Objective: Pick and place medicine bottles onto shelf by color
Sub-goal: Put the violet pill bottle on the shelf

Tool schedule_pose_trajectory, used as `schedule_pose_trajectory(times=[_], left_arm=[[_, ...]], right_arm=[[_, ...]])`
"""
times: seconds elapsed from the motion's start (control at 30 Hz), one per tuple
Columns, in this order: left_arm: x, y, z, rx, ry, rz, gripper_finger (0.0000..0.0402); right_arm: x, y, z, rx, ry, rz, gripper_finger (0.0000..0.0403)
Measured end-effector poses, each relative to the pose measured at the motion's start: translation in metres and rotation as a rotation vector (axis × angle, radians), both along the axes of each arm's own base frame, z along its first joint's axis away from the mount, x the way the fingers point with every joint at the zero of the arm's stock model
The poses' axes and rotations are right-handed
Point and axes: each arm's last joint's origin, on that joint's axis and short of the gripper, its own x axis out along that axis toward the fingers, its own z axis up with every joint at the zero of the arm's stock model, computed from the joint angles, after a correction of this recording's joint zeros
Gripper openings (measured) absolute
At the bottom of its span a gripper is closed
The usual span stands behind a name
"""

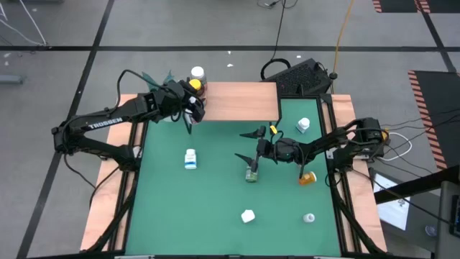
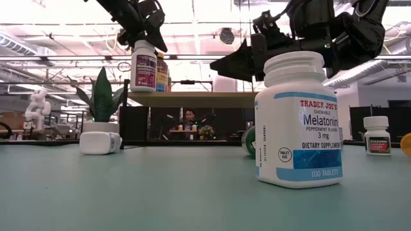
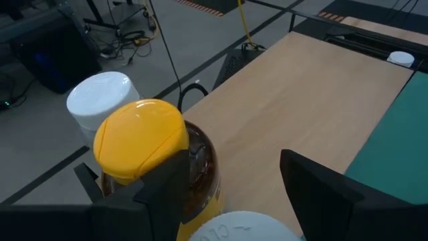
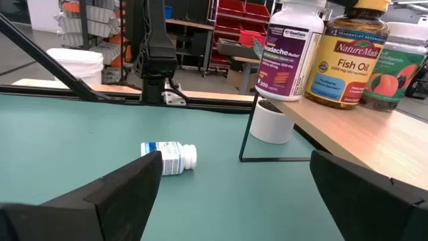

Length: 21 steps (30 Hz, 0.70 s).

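Note:
My left gripper [image 1: 192,111] is at the left end of the light-wood shelf [image 1: 237,101], shut on a white-capped white bottle [image 2: 144,67] that stands on the shelf board. Beside it stand an amber bottle with a yellow cap [image 3: 144,144] and a white-capped jar [image 3: 100,100]. My right gripper [image 1: 246,145] hovers open and empty over mid-table, pointing toward the table's left edge, just beyond a green bottle [image 1: 251,173]. A white bottle [image 1: 190,159] lies on its side on the green mat. My left gripper has the white bottle's cap [image 3: 241,227] between its two fingers [image 3: 167,184], pointing more sideways than down. The bottle stands upright with its base on the shelf board [image 2: 192,98]. The wrist view cuts off the contact itself.
A potted plant [image 2: 103,96] stands by the shelf's left end. On the mat are an orange bottle [image 1: 307,177], a white bottle [image 1: 302,126], a white jar [image 1: 248,215] and a small bottle [image 1: 309,217]. A black chair-like object stands behind the shelf.

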Motion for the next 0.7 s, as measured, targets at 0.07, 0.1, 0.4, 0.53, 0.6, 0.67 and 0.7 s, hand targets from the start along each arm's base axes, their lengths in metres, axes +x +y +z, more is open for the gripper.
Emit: schedule_pose_trajectory(times=[0.07, 0.1, 0.4, 0.53, 0.6, 0.67, 0.7], left_arm=[[0.000, 0.000, 0.000, 0.002, -0.004, 0.000, 0.0238], [0.000, 0.000, 0.001, 0.004, -0.008, 0.000, 0.0238], [0.003, 0.003, 0.002, 0.027, -0.024, -0.004, 0.0239], [0.009, 0.006, -0.003, 0.028, -0.009, -0.002, 0.0239], [0.010, 0.008, -0.004, 0.029, 0.000, -0.002, 0.0239], [0.012, 0.009, -0.005, 0.032, -0.006, -0.001, 0.0239], [0.012, 0.009, -0.005, 0.032, -0.003, -0.002, 0.0239]], right_arm=[[0.000, 0.000, 0.000, 0.000, 0.000, 0.000, 0.0375], [0.000, 0.000, 0.000, 0.000, 0.000, 0.000, 0.0375], [0.000, 0.000, 0.000, 0.000, 0.000, 0.000, 0.0375], [0.000, 0.000, 0.000, 0.000, 0.000, 0.000, 0.0375], [0.000, 0.000, 0.000, 0.000, 0.002, 0.000, 0.0375], [0.000, 0.000, 0.000, -0.003, 0.005, 0.001, 0.0375], [0.000, 0.000, 0.000, -0.006, 0.006, 0.000, 0.0375]])
